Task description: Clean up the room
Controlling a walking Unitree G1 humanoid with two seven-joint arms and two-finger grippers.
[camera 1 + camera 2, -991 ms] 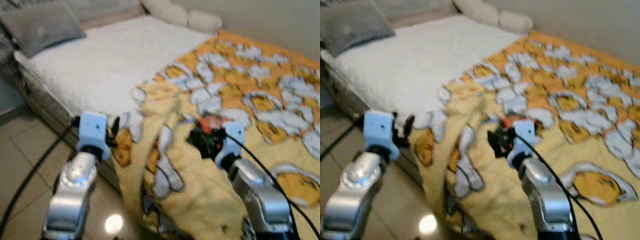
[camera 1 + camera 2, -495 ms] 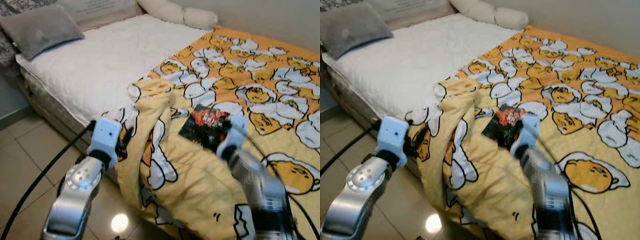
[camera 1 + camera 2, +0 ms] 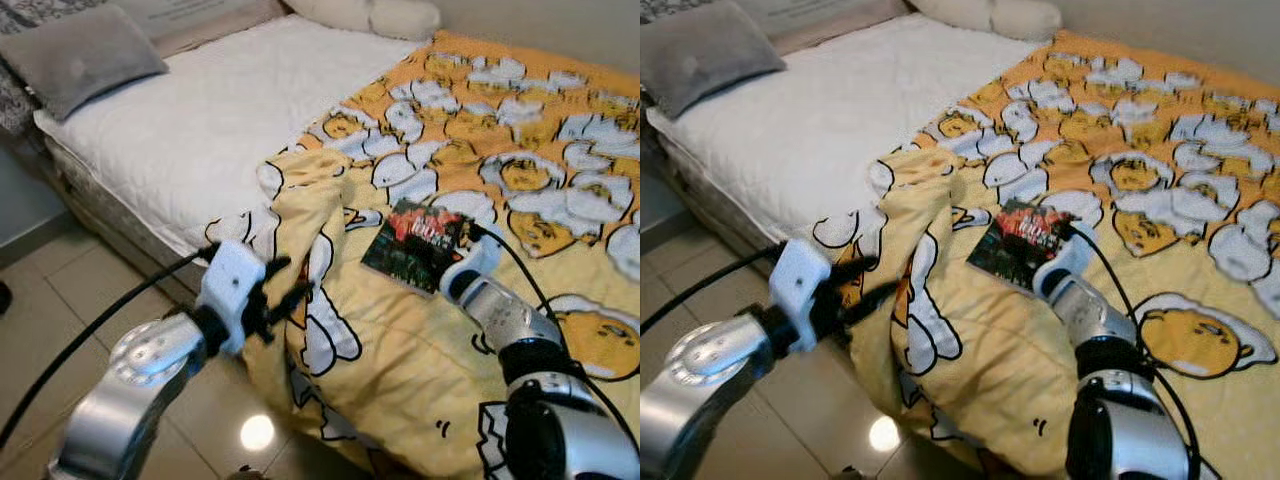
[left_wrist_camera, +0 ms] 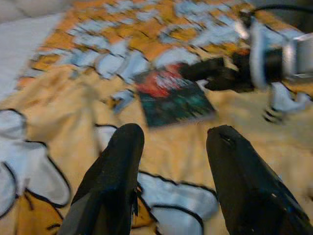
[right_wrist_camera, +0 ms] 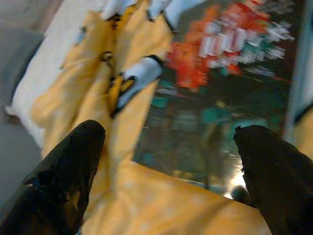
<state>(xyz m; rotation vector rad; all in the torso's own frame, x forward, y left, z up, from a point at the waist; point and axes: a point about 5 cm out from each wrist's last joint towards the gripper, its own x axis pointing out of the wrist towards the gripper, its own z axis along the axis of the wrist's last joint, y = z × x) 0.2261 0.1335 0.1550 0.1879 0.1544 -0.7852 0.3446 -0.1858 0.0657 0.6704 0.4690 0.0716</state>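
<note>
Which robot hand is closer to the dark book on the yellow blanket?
The right. The right gripper hovers open right at the book; the left gripper, also open, is off to the side at the blanket's hanging edge.

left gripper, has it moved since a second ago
Yes. The left gripper has reached toward the hanging fold of the yellow blanket; a second ago it sat back at the edge of the white mattress, short of that fold.

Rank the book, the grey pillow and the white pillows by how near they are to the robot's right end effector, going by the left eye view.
1. Book, right at the right end effector, on the yellow blanket.
2. White pillows, at the bed's far end.
3. Grey pillow, far off at the far left corner.
</note>
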